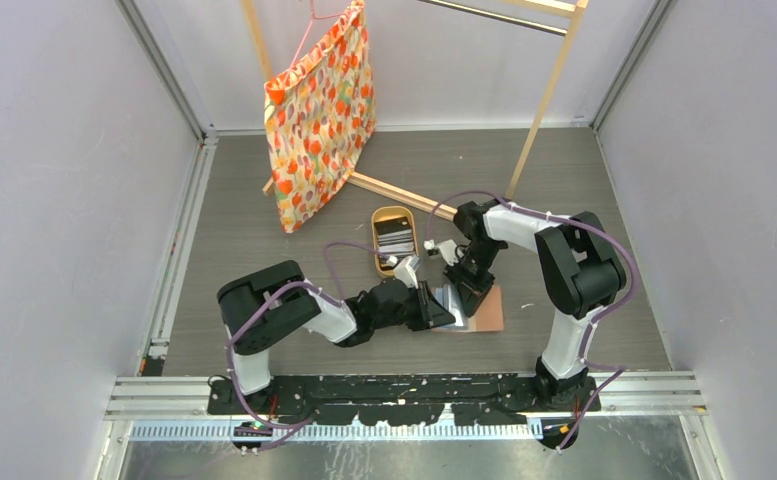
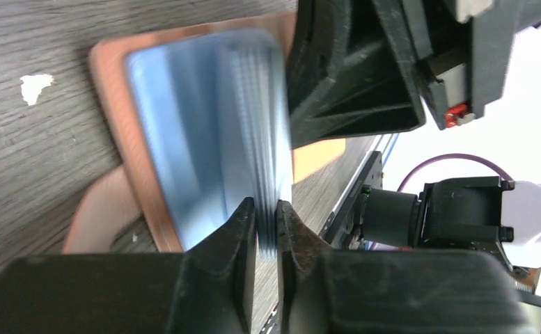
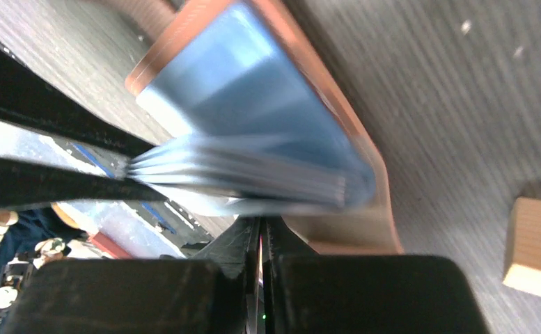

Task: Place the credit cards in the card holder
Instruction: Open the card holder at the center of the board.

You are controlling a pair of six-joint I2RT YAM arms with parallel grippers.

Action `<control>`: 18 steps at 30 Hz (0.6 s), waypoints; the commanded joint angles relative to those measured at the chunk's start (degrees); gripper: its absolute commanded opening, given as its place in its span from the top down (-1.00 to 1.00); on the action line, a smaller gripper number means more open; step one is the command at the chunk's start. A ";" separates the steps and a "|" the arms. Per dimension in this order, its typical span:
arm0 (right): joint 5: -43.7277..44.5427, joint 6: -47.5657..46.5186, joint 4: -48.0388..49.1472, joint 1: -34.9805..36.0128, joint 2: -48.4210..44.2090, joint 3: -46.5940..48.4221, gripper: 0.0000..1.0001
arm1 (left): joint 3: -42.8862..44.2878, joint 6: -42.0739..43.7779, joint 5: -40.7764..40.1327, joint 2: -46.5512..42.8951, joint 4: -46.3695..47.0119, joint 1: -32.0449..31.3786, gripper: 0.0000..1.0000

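Holder (image 1: 489, 306) open by the tabletop's (image 1: 264, 200) front edge, right of centre!
Left tool (image 2: 266, 209) pinches its blue pocket leaves; right tool (image 3: 261, 226) is pressed together just beside it; cards (image 1: 396, 240) lie in the tray (image 1: 394, 210) toward the middle.

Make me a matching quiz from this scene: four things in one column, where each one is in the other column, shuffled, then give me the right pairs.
Things:
1. card holder
2. credit cards
3. oval wooden tray
4. floral bag

Places:
A. hanging from the wooden rack
B. on the table, next to the rack's floor bar
C. lying open where the left arm and right arm meet
D. lying inside the tray

Pairs: 1-C, 2-D, 3-B, 4-A
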 commanded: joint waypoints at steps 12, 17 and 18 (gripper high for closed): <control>-13.19 -8.60 -6.30 0.12 -10.54 2.71 0.51 | 1.31 9.74 -9.67 -24.55 -40.94 -2.15 0.99; -15.44 -5.90 -3.94 0.13 -10.40 2.36 0.49 | 5.36 13.09 -11.87 -30.99 -60.39 -2.67 0.99; -16.40 -4.48 -2.97 0.14 -9.99 2.24 0.50 | 6.61 13.68 -12.09 -30.97 -63.34 -2.78 0.99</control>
